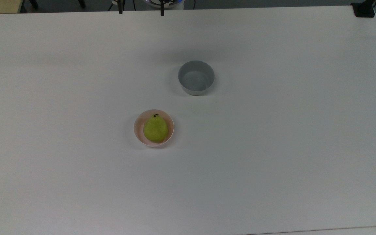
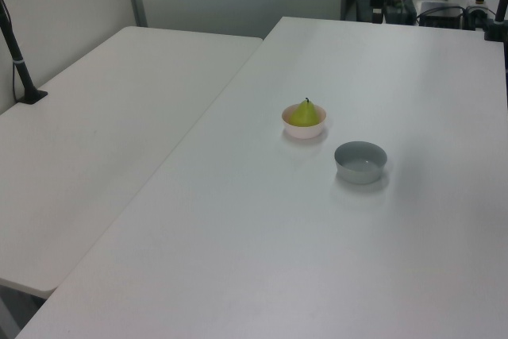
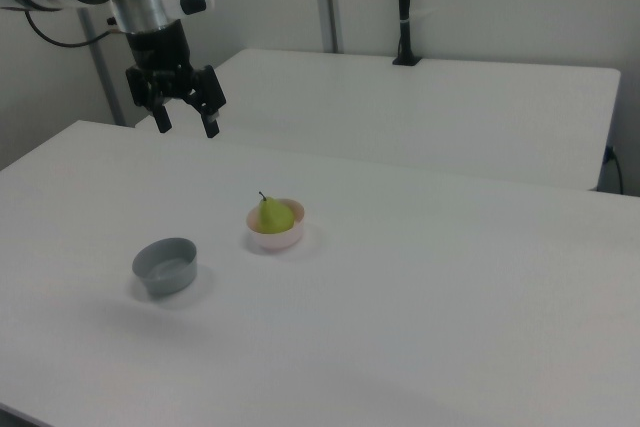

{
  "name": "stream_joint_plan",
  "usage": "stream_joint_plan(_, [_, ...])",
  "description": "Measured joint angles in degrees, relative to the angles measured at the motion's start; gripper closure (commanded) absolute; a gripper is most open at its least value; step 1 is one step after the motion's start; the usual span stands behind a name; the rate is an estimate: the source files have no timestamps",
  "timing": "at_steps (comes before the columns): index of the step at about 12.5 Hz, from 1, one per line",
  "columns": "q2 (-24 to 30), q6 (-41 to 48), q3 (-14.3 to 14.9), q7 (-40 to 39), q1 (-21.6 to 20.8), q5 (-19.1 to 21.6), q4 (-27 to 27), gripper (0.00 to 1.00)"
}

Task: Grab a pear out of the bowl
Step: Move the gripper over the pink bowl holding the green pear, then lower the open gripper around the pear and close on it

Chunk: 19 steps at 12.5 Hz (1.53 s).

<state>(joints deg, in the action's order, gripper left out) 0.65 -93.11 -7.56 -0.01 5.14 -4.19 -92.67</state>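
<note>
Pear sits stem-up in the pink bowl mid-surface, grey bowl well apart from it. It looks light, stiff and smooth, probably slippery, so grabbing the fat lower belly seems safest. Pincer hangs high above the surface, spread wide and holding nothing.

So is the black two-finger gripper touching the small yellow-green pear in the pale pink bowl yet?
Apart. In the right view the gripper hangs open high above the white table, well off to the right view's left of the pear sitting in the bowl.
</note>
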Motion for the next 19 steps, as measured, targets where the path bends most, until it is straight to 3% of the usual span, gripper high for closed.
stream_joint_plan(6, [-5.24, -8.57, 0.04, -0.97, 0.07, 0.13, -0.10, 0.00])
stream_joint_plan(13, [-15.05, -19.34, 0.05, -1.30, 1.27, 0.13, -0.28, 0.00])
stream_joint_plan(19, [-21.66, -27.61, -0.11, -1.30, -0.27, -0.05, -0.33, 0.00])
